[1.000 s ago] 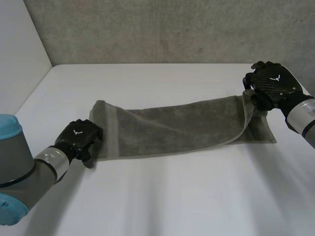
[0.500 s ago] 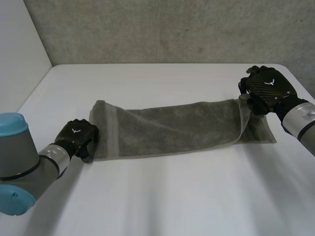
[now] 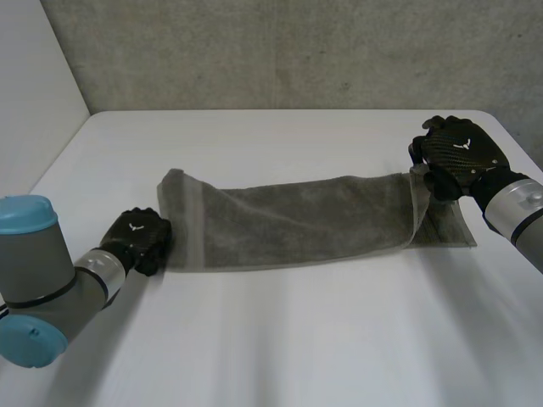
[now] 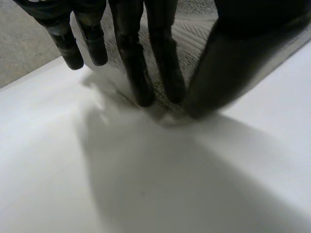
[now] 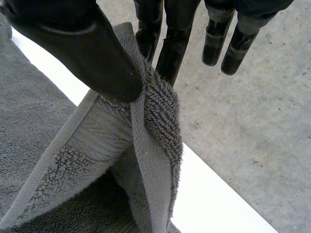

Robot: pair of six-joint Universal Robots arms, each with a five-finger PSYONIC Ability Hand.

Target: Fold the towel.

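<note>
Both hands grip the towel (image 3: 297, 216), whose long side runs across the table (image 3: 297, 339) from one hand to the other. Nearer, the left hand (image 3: 136, 236) pinches its left end low. Farther, the right hand (image 3: 454, 153) pinches the raised right corner, which I think should travel leftward.

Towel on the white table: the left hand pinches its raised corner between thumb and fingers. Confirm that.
Not right: it is the right hand that pinches the towel by its raised corner between thumb and fingers, as the right wrist view shows. The left hand is at the other end, down at the table.
</note>
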